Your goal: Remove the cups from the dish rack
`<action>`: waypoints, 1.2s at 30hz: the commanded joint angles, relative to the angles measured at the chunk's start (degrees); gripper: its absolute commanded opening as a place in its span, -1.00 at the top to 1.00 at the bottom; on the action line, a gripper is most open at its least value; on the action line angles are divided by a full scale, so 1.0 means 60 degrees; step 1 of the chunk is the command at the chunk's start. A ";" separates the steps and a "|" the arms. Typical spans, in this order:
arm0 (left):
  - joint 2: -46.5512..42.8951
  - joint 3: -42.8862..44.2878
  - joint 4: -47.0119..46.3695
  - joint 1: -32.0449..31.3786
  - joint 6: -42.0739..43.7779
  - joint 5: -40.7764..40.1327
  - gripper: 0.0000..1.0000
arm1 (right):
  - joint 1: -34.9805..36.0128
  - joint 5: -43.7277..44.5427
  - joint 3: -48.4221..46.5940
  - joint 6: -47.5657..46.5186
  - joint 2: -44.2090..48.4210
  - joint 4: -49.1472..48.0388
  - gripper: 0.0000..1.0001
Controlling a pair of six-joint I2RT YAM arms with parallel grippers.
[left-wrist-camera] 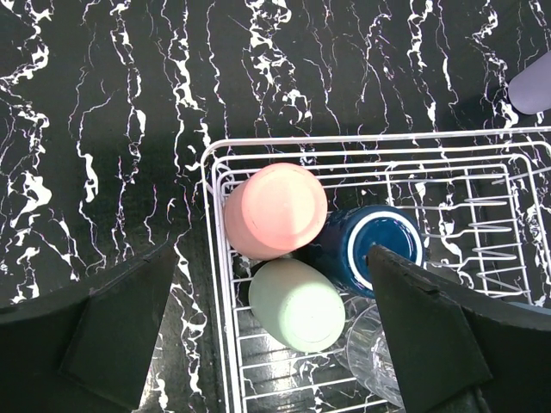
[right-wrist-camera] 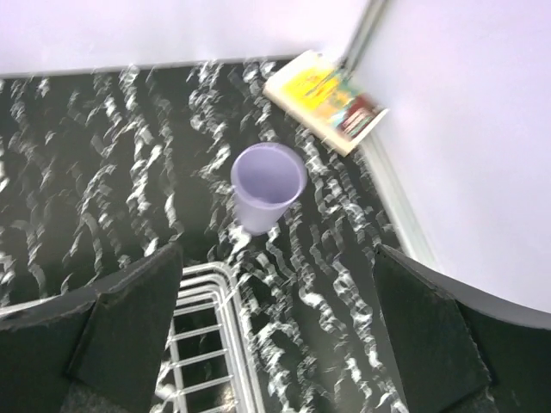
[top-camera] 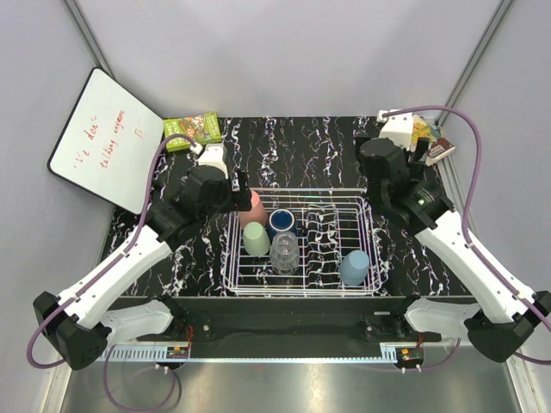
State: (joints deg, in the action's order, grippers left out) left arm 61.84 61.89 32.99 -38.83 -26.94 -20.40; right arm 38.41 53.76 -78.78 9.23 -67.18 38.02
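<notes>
The white wire dish rack (top-camera: 301, 191) sits mid-table. In its left end a salmon-pink cup (left-wrist-camera: 275, 210) and a pale green cup (left-wrist-camera: 296, 305) lie bottom-up beside a dark blue cup (left-wrist-camera: 379, 243) and a clear glass (left-wrist-camera: 372, 353). A light blue-grey cup (top-camera: 354, 268) stands at the rack's near right. My left gripper (left-wrist-camera: 269, 255) hovers open above the pink and green cups, touching none. My right gripper (right-wrist-camera: 277, 254) is open and empty over the rack's far right corner (right-wrist-camera: 211, 277). A lavender cup (right-wrist-camera: 268, 185) stands upright on the table just beyond that corner.
A whiteboard (top-camera: 103, 142) leans at the far left and a green box (top-camera: 193, 129) lies behind the rack. A yellow booklet (right-wrist-camera: 325, 99) lies in the far right corner by the wall. Grey walls close in the table on three sides.
</notes>
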 commanded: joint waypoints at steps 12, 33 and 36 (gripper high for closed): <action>-0.0098 0.0306 -0.0065 0.0347 0.0462 0.0015 -0.98 | 0.0043 -0.5455 0.0208 0.0921 0.1483 -0.1541 -0.99; 0.2259 0.0685 -0.0152 0.0319 -0.0037 0.0940 -0.94 | 0.0058 -0.5971 0.1675 0.1947 0.1045 -0.1429 -0.75; 0.2655 0.0905 -0.0181 0.0304 0.0007 0.0808 -0.94 | 0.0058 -0.6000 0.1851 0.1977 0.1118 -0.1546 -0.75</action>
State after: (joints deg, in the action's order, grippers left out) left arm 75.31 63.29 33.54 -36.82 -27.03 -15.16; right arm 38.52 18.35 -68.29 20.01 -62.06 31.18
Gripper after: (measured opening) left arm 0.973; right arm 0.874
